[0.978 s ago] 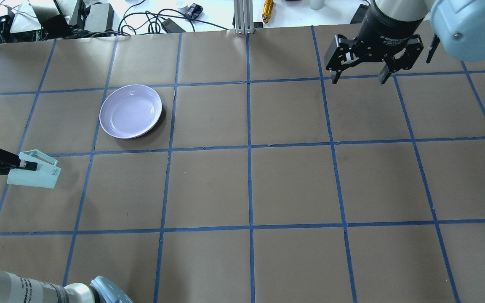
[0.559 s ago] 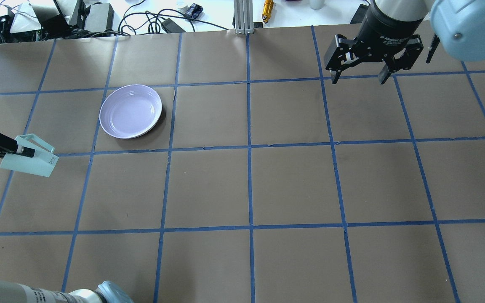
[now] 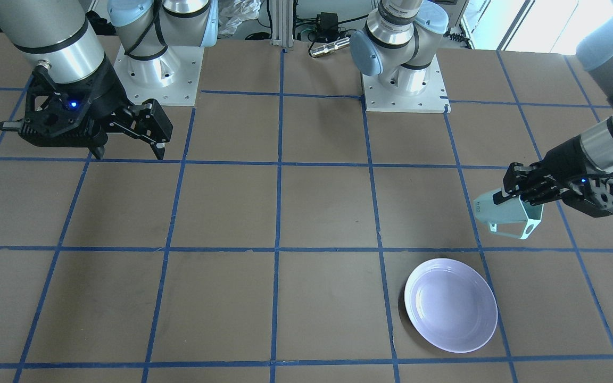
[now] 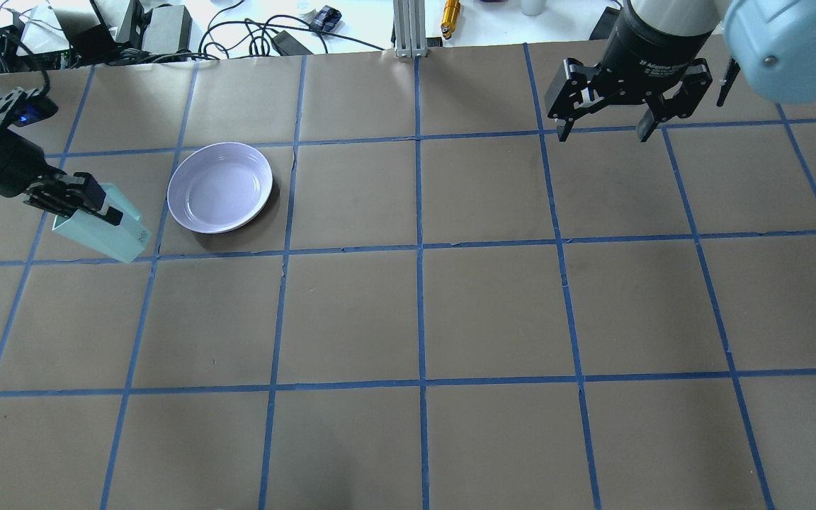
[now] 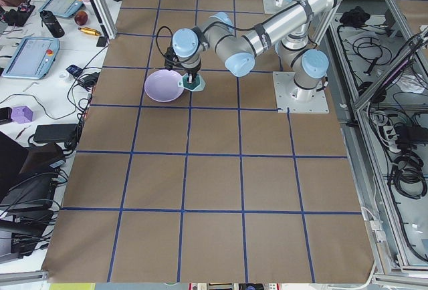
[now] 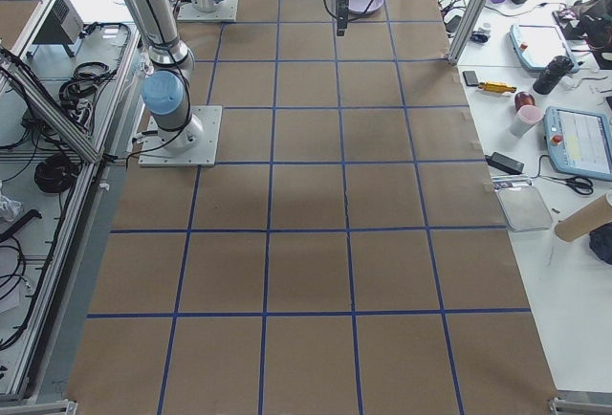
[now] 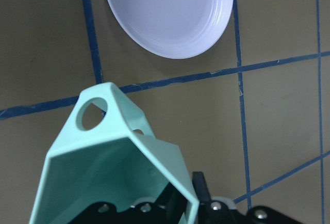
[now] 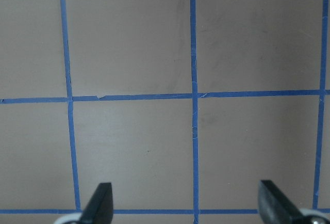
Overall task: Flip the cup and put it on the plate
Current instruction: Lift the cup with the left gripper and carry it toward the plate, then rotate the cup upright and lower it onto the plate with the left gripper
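The pale mint-green cup [image 4: 100, 235] hangs tilted on its side above the table, just left of the lavender plate [image 4: 220, 186] in the overhead view. My left gripper [image 4: 96, 207] is shut on the cup's wall at the rim. In the left wrist view the cup [image 7: 108, 167] shows its open mouth and handle, with the plate [image 7: 167, 12] beyond it. In the front-facing view the cup [image 3: 506, 215] is held above and right of the plate [image 3: 450, 305], with my left gripper [image 3: 510, 187] on it. My right gripper [image 4: 603, 133] is open and empty at the far right.
Brown paper with a blue tape grid covers the table [image 4: 422, 312]. Cables, boxes and a metal post [image 4: 408, 28] lie beyond the far edge. The arm bases [image 3: 402, 80] stand at the robot's side. The right wrist view shows only bare paper below the open fingers [image 8: 98, 206].
My left gripper has carried the cup from the table's left edge farther away and rightward, close to the plate, and turned it. The right arm has not moved.
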{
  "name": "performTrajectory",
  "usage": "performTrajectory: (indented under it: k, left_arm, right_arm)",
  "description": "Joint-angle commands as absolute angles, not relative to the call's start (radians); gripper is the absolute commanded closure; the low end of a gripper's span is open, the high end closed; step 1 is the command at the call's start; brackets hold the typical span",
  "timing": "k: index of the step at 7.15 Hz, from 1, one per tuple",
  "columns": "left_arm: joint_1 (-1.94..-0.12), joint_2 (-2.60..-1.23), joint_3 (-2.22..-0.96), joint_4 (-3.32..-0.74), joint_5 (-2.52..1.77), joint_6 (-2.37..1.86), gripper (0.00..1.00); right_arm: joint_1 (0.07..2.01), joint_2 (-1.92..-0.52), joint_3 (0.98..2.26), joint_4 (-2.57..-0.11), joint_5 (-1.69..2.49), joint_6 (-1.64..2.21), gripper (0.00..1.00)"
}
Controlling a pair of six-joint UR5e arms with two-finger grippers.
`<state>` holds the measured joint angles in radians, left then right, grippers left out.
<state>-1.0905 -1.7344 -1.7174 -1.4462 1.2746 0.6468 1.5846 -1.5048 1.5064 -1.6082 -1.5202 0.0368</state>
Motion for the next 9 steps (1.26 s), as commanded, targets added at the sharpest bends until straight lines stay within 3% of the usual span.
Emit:
performTrajectory:
  k: [1, 5, 9]
  left_arm:
    - [-1.263, -1.762, -1.735, -1.222, 1.374, 0.494, 1.00]
    - [-1.374, -1.882, -1.763, -0.887, 1.505, 0.500, 1.00]
    - [-1.399, -1.950, -1.746, -0.861, 1.546, 0.505, 1.00]
  right_arm:
    - [1.585, -1.505, 1.506, -1.609, -1.520, 0.037, 0.00]
    - [1.585, -1.505, 1.506, -1.609, -1.522, 0.035, 0.00]
    - [1.585, -1.505, 1.506, -1.609, -1.522, 0.037, 0.00]
